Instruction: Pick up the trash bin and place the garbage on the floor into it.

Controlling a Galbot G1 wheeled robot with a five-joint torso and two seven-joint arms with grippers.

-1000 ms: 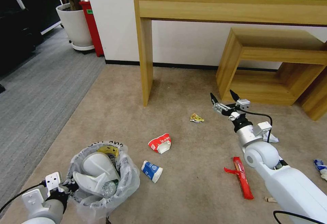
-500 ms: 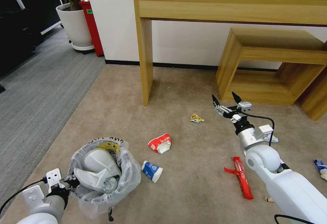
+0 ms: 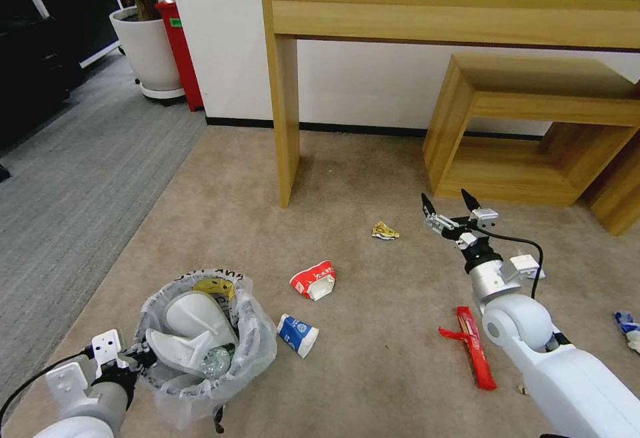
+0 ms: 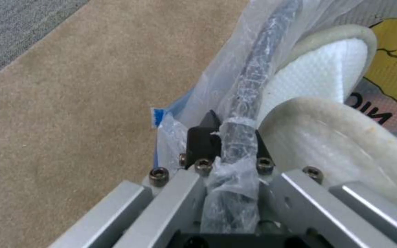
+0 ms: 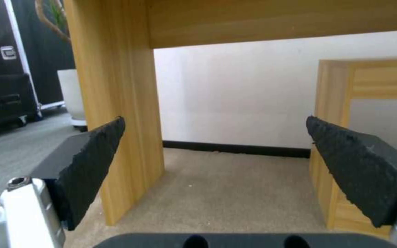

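While the trash bin (image 3: 200, 345) is held at its rim near the front-left of the beige carpet (image 3: 220, 225), pinched there through the clear liner by the left gripper (image 4: 226, 134), part of the task can be judged done: two white slippers (image 3: 190, 328) and a clear bottle (image 3: 215, 361) already lie inside it. Still left on the carpet are a crushed red-white cup (image 3: 313, 280) and a blue-white cup (image 3: 297, 334) just beside the bin, a small yellow scrap (image 3: 385, 231) toward the tall wooden table (image 3: 280, 91), a red wrapper (image 3: 472, 346), and blue-white crumpled paper (image 3: 627, 328) at the right edge. The right gripper (image 3: 450, 205) is raised above the carpet, spread wide and empty, near the low wooden shelf (image 3: 533, 125).
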